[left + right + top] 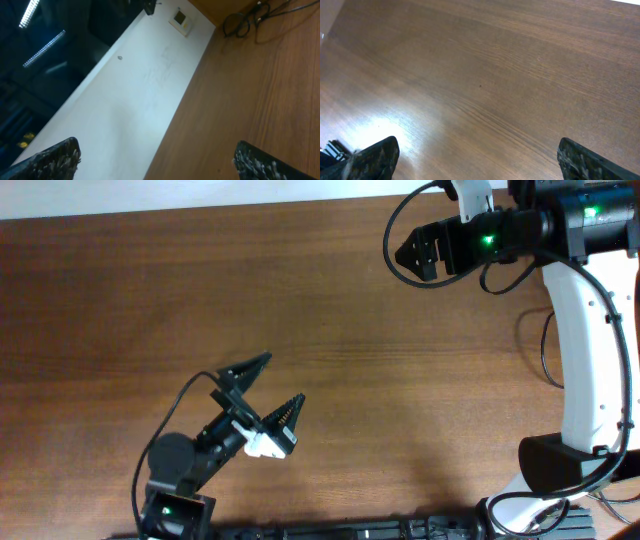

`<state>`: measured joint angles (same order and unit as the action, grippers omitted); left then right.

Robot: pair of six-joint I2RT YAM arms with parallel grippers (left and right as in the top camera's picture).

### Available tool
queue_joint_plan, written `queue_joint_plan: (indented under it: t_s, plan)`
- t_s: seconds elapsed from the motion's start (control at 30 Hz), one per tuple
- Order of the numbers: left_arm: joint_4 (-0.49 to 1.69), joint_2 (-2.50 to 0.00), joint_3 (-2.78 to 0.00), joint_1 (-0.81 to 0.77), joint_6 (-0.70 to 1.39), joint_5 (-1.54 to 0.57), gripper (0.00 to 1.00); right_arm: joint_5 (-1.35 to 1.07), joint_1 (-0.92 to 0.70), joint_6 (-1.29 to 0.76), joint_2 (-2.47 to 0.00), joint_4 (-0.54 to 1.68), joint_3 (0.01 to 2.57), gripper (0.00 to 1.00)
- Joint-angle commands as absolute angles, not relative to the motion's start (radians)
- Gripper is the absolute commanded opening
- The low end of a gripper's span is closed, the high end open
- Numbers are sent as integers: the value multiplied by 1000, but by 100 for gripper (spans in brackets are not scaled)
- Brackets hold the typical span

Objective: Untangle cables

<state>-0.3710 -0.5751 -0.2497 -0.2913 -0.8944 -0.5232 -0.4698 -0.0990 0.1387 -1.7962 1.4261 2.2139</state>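
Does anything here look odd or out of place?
Nothing is spilled or broken. Oddly, the wooden table looks mostly bare from above; the left wrist and overhead views show black cords at its edge, and whether they are loose cables is unclear.

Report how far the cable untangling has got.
Done: nothing shows as finished; black cords show at the table's right side in the overhead view. In hand: nothing; the left gripper and right gripper both stand open and empty over bare wood. Left: the whole job. The left wrist view shows dark looped cords at the far table edge, but whether they are the cables or arm wiring cannot be told.
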Motion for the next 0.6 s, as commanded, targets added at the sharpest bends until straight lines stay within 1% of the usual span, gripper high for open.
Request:
queue_joint_plan:
  t_s: [0.0, 0.27, 0.33, 0.43, 0.57]
  plan:
    - [-419, -510, -161, -287, -891, -523, 99, -475, -104, 149, -1790, 1425, 2217, 99]
    - [-432, -358, -45, -287, -879, -516, 99, -475, -104, 149, -1790, 1425, 2217, 99]
    - [-433, -313, -12, -287, -827, -499, 99, -475, -104, 149, -1790, 1425, 2217, 99]
    - [-382, -264, -9, -285, -778, -494, 99, -475, -104, 149, -1790, 1425, 2217, 99]
    - [-326, -216, -9, -286, -778, -493, 99, -475, -104, 149, -1790, 1425, 2217, 99]
